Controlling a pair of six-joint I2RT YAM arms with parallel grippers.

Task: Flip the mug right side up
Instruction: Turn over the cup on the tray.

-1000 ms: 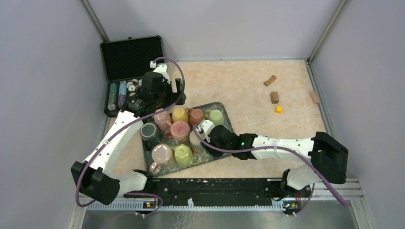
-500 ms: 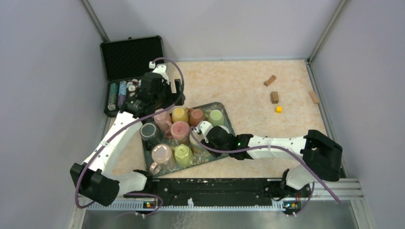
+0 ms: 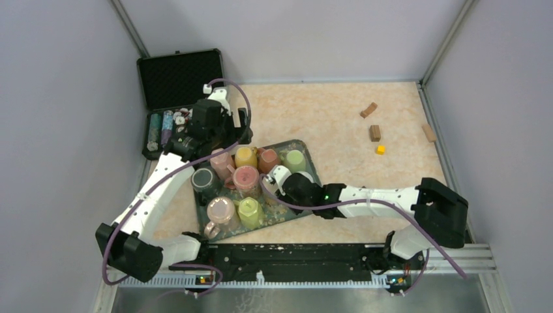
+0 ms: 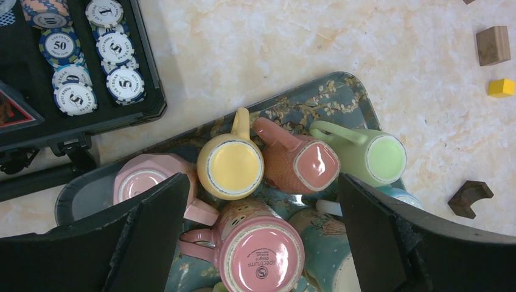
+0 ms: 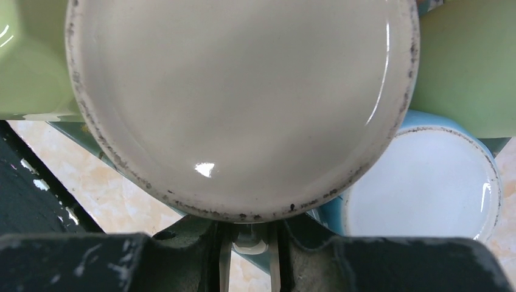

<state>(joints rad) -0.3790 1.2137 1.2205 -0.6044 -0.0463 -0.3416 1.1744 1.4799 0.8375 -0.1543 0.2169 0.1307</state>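
The cream mug [image 5: 243, 103] stands base-up in the right half of the tray [image 4: 333, 91], crowded against its neighbours. We judge it to be glazed ceramic: rigid, fairly heavy, slippery and easily chipped, so best taken by the handle. The right gripper [image 5: 249, 237], nearly closed, pinches a pale piece we take for that handle. The left gripper [image 4: 261, 182] hangs fully spread above the tray's far left, holding nothing.
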